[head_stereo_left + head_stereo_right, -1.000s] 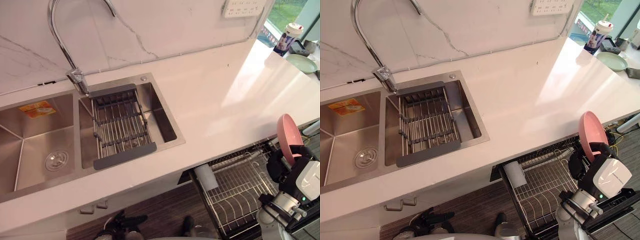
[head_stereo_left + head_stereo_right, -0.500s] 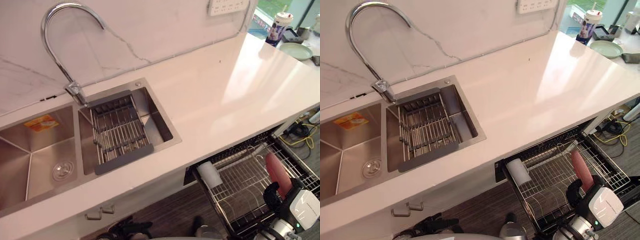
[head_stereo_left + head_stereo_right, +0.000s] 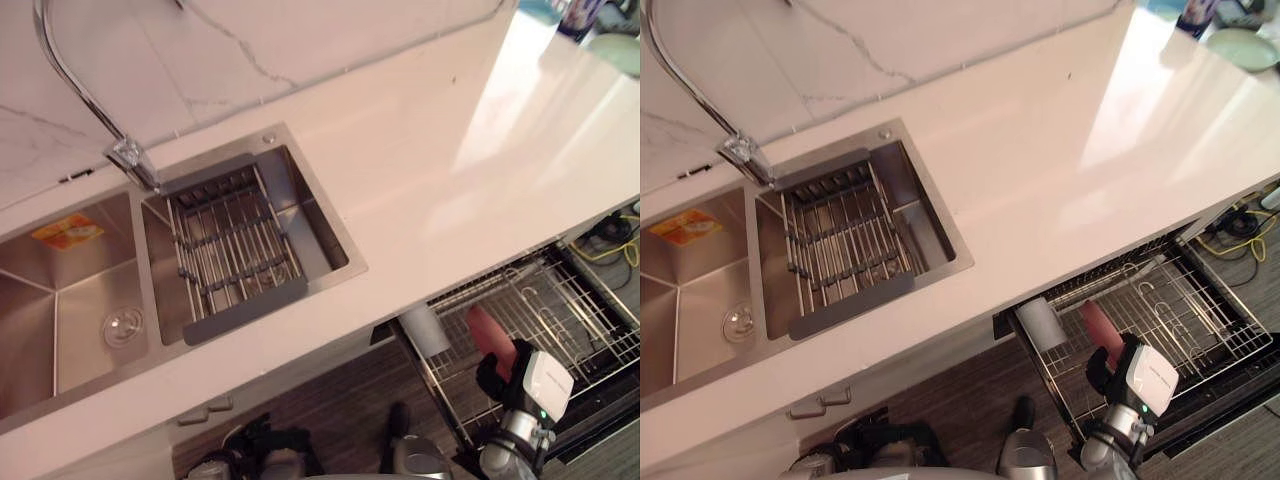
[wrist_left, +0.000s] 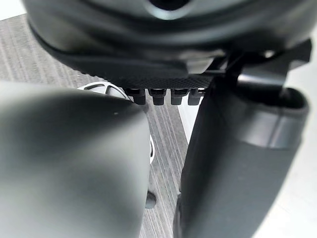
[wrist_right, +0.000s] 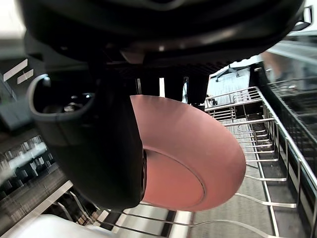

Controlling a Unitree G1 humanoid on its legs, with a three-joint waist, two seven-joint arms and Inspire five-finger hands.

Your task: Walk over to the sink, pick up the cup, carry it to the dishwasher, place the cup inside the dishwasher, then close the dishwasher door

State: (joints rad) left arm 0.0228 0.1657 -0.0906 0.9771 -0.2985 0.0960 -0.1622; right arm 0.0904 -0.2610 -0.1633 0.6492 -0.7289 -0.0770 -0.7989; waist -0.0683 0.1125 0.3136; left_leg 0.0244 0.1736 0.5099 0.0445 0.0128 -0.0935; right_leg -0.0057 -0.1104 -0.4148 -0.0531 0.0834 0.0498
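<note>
Countertop and sink lie off to the left; the work is at the pulled-out dishwasher rack. No cup is held. A pink dish is clamped on edge in the right hand, thumb across its face, just above the rack wires. A white cup lies in the rack's corner. The dish should be lowered upright between tines and seated before release, with the cup left unknocked. The left hand is open and empty.
</note>
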